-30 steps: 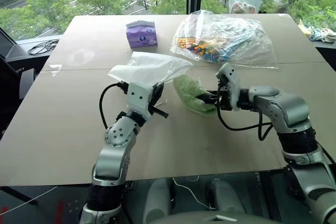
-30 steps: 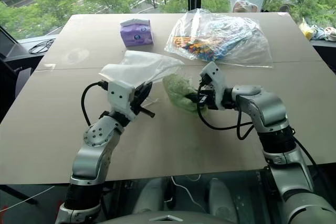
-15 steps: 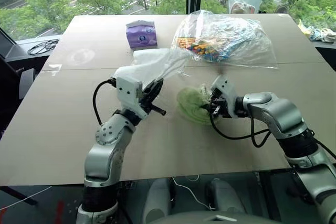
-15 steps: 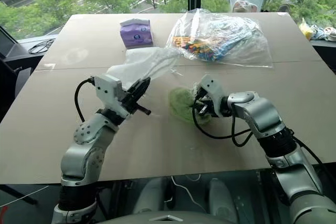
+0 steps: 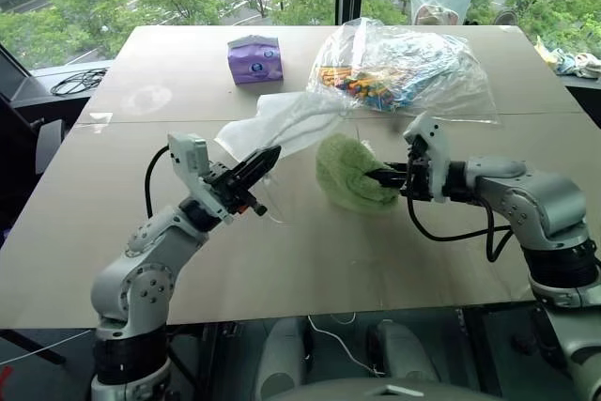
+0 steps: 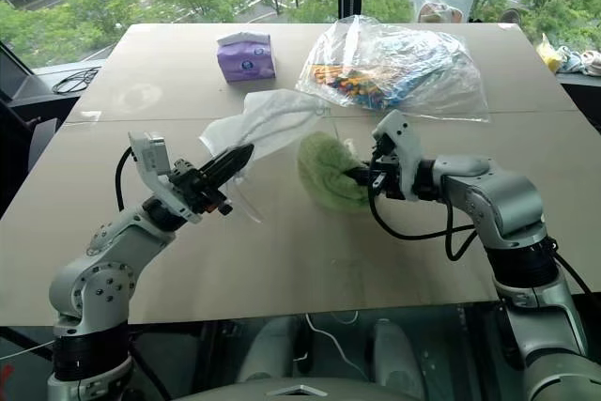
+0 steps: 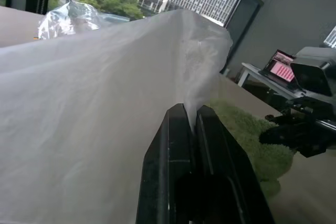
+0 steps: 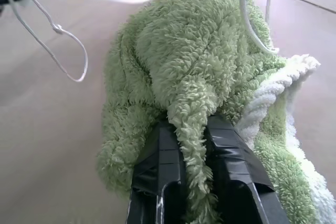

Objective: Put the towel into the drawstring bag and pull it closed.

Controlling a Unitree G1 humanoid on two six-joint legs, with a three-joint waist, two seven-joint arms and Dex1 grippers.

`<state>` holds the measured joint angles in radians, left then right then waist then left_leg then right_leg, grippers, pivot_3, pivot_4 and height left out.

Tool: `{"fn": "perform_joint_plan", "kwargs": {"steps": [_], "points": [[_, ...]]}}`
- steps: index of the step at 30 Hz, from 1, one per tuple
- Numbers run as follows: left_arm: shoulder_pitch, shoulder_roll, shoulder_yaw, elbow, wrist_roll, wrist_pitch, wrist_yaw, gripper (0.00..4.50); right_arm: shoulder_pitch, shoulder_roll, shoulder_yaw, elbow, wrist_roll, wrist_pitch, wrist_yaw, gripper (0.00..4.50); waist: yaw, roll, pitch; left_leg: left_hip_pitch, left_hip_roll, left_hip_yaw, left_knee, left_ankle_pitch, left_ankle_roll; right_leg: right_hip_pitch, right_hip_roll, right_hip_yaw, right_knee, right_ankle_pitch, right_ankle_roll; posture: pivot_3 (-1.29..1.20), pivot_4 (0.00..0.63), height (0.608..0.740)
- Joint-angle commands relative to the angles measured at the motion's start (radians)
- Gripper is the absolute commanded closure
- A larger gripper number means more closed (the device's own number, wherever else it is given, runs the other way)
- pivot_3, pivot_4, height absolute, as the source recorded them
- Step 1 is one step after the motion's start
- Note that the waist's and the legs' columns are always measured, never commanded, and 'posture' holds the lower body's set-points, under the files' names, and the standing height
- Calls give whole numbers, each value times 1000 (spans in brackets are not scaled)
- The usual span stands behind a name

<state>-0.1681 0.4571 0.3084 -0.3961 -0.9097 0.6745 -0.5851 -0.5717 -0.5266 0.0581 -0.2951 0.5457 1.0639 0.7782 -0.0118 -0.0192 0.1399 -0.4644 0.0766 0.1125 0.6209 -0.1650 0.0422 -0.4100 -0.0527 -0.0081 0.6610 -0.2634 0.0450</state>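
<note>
On the tan table (image 5: pixel 113 232) by the window, the left gripper (image 5: pixel 266 159) pinches the white drawstring bag (image 5: pixel 282 119) by its edge, the right gripper (image 5: pixel 376 176) clamps the green towel (image 5: pixel 346 168) just beside it, so the mouth needs spreading before insertion.

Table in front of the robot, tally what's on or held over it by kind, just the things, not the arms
Bags: 2, the white drawstring bag and the clear plastic bag of colourful items
Towels: 1, the green towel
Tissue packs: 1, the purple tissue pack
Total: 4
</note>
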Motion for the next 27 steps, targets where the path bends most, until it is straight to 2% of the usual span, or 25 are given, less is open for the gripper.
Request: {"fn": "perform_joint_plan", "kwargs": {"steps": [1,4,9,19,24,25,27], "points": [[-29,50,10,26,-34,26,-46,4500,12,-30,-42,-33,16,-11,-8,4472,-1,0,0,0,0,0,0,0,0,0,0,0,0,0,0,0,150,740],[-48,90,-36,66,21,16,-83,4500,44,-64,-20,-30,-21,-42,-27,4472,-1,0,0,0,0,1,1,0,0,0,0,0,0,-2,-3,0,150,740],[-77,83,-75,115,27,21,-105,4500,85,-68,-5,-43,-39,-51,-61,4472,0,0,1,0,0,1,1,0,0,0,0,1,0,0,-1,0,150,740],[-83,69,-46,151,-97,149,-89,4500,108,-63,8,-37,-48,-68,-82,4472,-1,-1,1,0,0,1,1,0,0,0,0,1,0,0,0,0,150,740],[-38,79,-93,133,-17,112,-110,4500,112,-65,15,-30,-55,-78,-82,4472,-1,-1,1,0,0,1,1,0,0,0,0,1,0,0,0,0,150,740],[-31,76,-99,125,-6,106,-110,3868,113,-66,15,-31,-55,-78,-81,4500,-1,-1,1,0,0,1,1,0,0,0,0,1,0,0,0,0,150,740],[-22,69,-113,116,25,84,-103,3188,116,-68,14,-34,-54,-78,-80,4500,0,-1,1,0,0,1,2,0,0,0,0,1,0,0,0,0,150,740]]}}
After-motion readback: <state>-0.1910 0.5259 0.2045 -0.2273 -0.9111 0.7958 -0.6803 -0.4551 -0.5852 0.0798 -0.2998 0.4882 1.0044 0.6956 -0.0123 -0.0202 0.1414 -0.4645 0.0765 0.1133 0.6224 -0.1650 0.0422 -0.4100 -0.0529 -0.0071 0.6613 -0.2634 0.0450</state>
